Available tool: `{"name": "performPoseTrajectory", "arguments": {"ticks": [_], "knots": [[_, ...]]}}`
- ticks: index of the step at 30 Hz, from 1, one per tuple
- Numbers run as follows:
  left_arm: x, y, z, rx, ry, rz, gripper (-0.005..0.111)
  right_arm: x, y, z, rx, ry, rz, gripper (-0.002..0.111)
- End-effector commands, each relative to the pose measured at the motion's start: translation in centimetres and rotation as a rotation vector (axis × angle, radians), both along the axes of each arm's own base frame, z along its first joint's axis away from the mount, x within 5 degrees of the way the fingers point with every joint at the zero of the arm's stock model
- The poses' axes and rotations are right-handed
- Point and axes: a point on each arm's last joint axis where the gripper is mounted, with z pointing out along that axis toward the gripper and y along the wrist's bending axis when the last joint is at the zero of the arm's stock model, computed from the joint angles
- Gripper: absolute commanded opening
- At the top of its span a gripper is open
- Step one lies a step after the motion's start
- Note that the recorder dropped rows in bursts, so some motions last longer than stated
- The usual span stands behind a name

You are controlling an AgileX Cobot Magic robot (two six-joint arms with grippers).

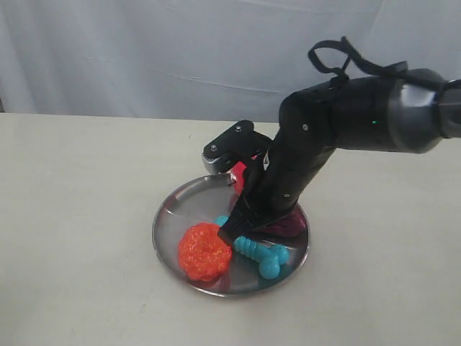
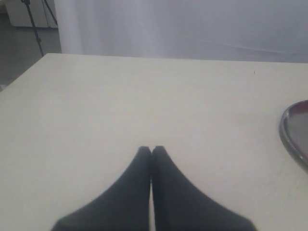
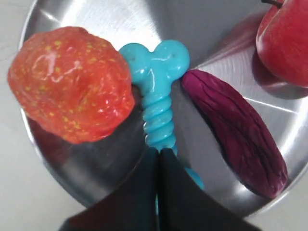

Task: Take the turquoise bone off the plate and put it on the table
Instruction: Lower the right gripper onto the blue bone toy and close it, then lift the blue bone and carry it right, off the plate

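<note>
Exterior view: the plate (image 1: 171,216) sits mid-table (image 1: 79,216). The bone (image 1: 261,254) lies in the plate's near right part. An orange-red strawberry (image 1: 204,251) is just to its left, and a dark purple toy (image 1: 287,225) is to its right and a little farther back. A red apple (image 1: 238,176) shows at the plate's far rim, partly behind the arm. The right arm reaches in from the right. The right gripper (image 1: 232,232) points down at the bone, between the strawberry and the purple toy. This view does not show how its fingers stand.

Left wrist view: the left gripper (image 2: 151,150) is well above bare table, its two dark fingers pressed together with nothing between them. The plate's rim (image 2: 291,131) shows at the picture's edge, well apart from the fingertips.

Right wrist view: the right gripper's fingers (image 3: 142,192) are pressed together tip to tip, right over the bone's ribbed shaft (image 3: 158,115). I cannot tell whether they touch it. One knobbed end (image 3: 155,57) is in full view, and the other is mostly hidden behind the fingers. The strawberry (image 3: 72,91) touches the bone on one side. The purple toy (image 3: 236,130) lies just beside it on the other. The apple (image 3: 284,38) is beyond the purple toy.
</note>
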Motion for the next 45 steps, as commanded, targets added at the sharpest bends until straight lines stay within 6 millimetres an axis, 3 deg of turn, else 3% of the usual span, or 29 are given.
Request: {"name": "performPoseTrajectory", "arguments": {"ticks": [1, 3, 7, 11, 18, 26, 33, 35, 36, 37, 38, 41, 45], "knots": [[0.0, 0.0, 0.0, -0.002, -0.004, 0.006, 0.0, 1.7, 0.2, -1.2, -0.024, 0.024, 0.015, 0.001], [0.0, 0.0, 0.0, -0.002, -0.004, 0.006, 0.0, 2.2, 0.3, -1.5, -0.029, 0.024, 0.027, 0.008], [0.0, 0.0, 0.0, -0.002, -0.004, 0.006, 0.0, 2.5, 0.4, -2.2, -0.042, 0.035, 0.058, 0.034], [0.0, 0.0, 0.0, -0.002, -0.004, 0.006, 0.0, 2.5, 0.4, -2.8, -0.054, 0.058, 0.082, 0.045], [0.0, 0.0, 0.0, -0.002, -0.004, 0.006, 0.0, 2.6, 0.4, -3.6, -0.061, 0.075, 0.094, 0.045], [0.0, 0.0, 0.0, -0.004, -0.004, 0.006, 0.0, 2.8, 0.4, -7.0, -0.087, 0.144, 0.105, 0.045], [0.0, 0.0, 0.0, 0.001, -0.004, 0.006, 0.0, 2.9, 0.2, -8.0, -0.108, 0.164, 0.113, 0.045], [0.0, 0.0, 0.0, -0.003, -0.004, 0.006, 0.0, 2.9, 0.3, -8.0, -0.108, 0.163, 0.113, 0.034], [0.0, 0.0, 0.0, -0.003, -0.004, 0.006, 0.0, 2.9, 0.3, -8.0, -0.108, 0.163, 0.113, 0.018], [0.0, 0.0, 0.0, -0.003, -0.004, 0.006, 0.0, 2.9, 0.3, -8.0, -0.108, 0.163, 0.113, 0.012], [0.0, 0.0, 0.0, -0.003, -0.004, 0.006, 0.0, 2.9, 0.3, -7.8, -0.107, 0.157, 0.113, 0.0], [0.0, 0.0, 0.0, -0.003, -0.004, 0.006, 0.0, 2.9, 0.3, -6.0, -0.089, 0.116, 0.086, 0.0], [0.0, 0.0, 0.0, -0.003, -0.004, 0.006, 0.0, 2.0, 0.1, 0.2, -0.034, -0.004, -0.011, 0.0]]}}
